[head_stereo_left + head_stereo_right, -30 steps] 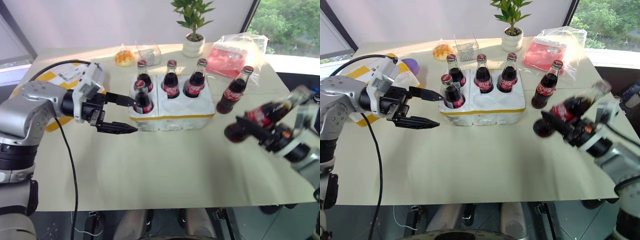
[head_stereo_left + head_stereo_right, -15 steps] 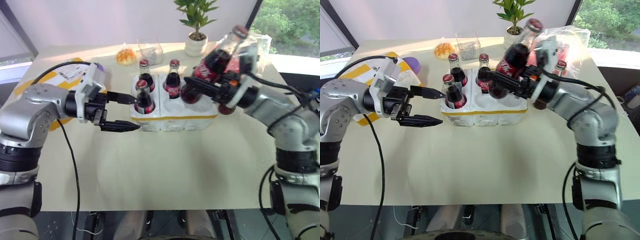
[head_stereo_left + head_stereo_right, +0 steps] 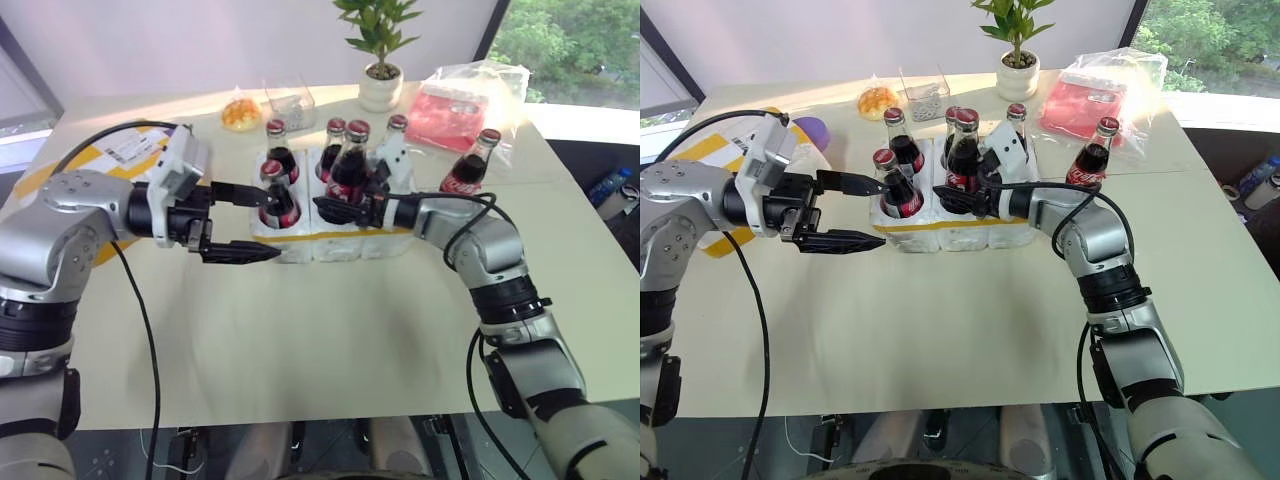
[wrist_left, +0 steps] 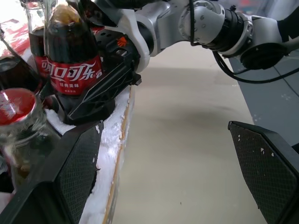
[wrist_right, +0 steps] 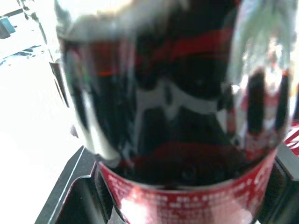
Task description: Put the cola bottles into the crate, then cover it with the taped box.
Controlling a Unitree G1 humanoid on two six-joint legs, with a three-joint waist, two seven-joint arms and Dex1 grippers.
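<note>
- Your right end effector (image 3: pixel 335 207) is clamped on a bottle (image 3: pixel 350 172), upright over the crate (image 3: pixel 345 243)'s front middle well. Line up the base, lower it straight.
- Left end effector (image 3: pixel 245 220) is spread wide beside the crate; keep it clear.
- One bottle (image 3: pixel 472 170) waits on the surface (image 3: pixel 330 340).

Left arm comes in from 9 o'clock, wrist bent so the left gripper (image 3: pixel 243 220) lies about level and points toward 3 o'clock, black fingers (image 3: pixel 240 254) spread wide with nothing between them. Right arm reaches in from 4 o'clock, elbow bent, forearm running toward 9 o'clock, right gripper (image 3: pixel 345 208) roughly level and clamped on a cola bottle (image 3: pixel 349 172).
</note>
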